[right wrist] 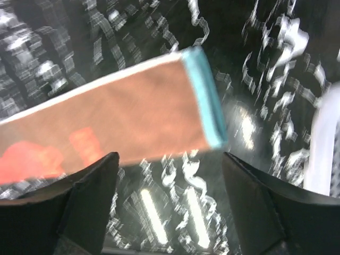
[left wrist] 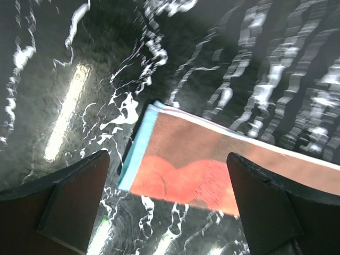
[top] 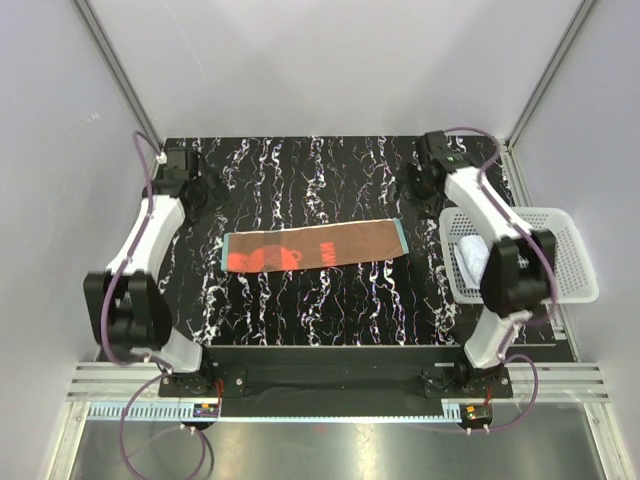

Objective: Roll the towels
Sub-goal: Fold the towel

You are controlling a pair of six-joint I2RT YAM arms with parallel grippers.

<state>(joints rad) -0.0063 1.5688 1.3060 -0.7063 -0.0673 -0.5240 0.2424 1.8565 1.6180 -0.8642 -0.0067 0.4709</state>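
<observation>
left claw spread | right claw spread | orange towel flat, 9-to-3 o'clock | I should pinch 1 end squarely and roll tight

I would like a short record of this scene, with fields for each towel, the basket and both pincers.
orange towel: long flat strip on the table, not rolled
white towel: looks rolled, lies inside the basket
basket: white, at the table's right side
left pincer: open, over the strip's left end, holds nothing
right pincer: open, over the strip's right end, holds nothing
</observation>
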